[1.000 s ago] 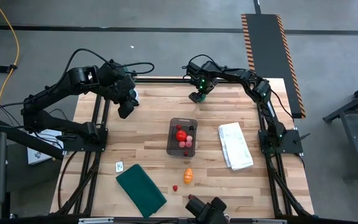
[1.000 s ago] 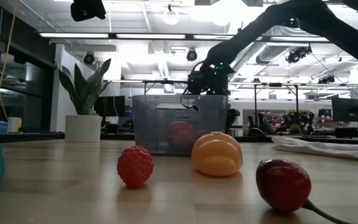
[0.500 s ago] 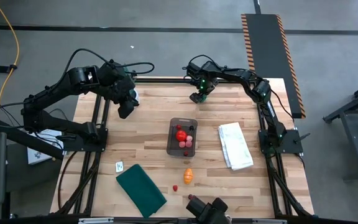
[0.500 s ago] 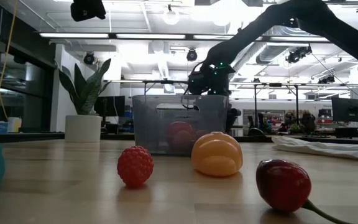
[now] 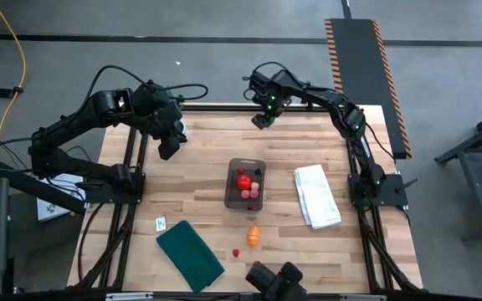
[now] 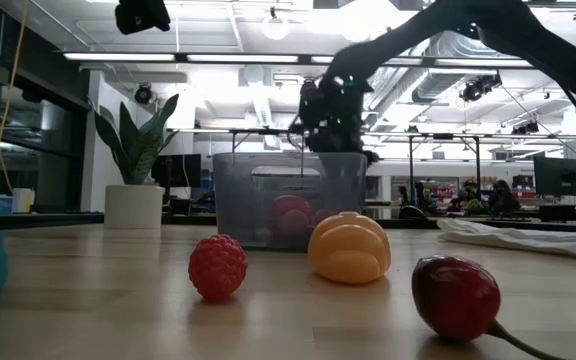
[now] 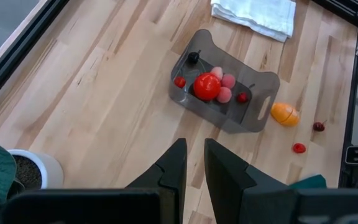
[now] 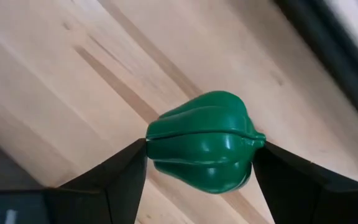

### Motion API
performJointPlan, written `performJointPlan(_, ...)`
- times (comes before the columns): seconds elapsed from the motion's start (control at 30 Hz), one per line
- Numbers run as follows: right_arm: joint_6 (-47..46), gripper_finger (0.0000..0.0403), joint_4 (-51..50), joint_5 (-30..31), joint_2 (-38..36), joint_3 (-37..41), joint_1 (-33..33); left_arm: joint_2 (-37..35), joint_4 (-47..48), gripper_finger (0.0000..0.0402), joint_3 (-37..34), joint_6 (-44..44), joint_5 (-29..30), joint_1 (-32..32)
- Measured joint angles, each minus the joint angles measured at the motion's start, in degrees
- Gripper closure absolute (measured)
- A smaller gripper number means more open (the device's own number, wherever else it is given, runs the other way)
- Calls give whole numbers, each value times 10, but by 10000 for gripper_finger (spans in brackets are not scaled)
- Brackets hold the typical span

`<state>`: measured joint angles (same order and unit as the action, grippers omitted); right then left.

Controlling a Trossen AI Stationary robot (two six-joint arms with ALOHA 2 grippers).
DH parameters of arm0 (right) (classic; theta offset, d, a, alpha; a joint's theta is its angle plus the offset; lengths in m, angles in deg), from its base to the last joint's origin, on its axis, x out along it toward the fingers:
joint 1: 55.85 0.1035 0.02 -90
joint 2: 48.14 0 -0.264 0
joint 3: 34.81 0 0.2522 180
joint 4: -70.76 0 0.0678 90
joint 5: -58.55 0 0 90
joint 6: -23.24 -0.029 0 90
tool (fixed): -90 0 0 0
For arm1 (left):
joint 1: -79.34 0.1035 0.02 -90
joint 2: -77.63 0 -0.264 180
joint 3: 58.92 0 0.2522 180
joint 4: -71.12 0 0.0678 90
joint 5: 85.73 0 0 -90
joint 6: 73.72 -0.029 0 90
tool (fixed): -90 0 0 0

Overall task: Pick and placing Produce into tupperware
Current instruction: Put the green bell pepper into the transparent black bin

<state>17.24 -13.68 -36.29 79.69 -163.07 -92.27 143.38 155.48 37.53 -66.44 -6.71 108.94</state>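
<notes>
We see the right gripper (image 8: 199, 163) clamped on a glossy green ridged produce piece (image 8: 202, 142), one dark finger (image 8: 114, 180) pressed against each side. Beyond the gripper lies the pale wooden table (image 8: 61, 81), with a dark edge strip (image 8: 331, 37) farther out.
</notes>
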Motion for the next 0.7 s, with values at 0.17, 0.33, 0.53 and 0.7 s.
performJointPlan(0.17,-3,146,-24,-23,0,-77,9,0,3,356,0,-23,-6,0)
performJointPlan(0.33,5,146,-53,-49,0,-146,35,0,10,356,0,-43,-10,0)
performJointPlan(0.53,36,146,-96,-51,0,-203,79,0,11,356,0,-59,-10,0)
performJointPlan(0.7,50,146,-127,-51,-2,-203,117,0,11,356,0,-60,-5,0)
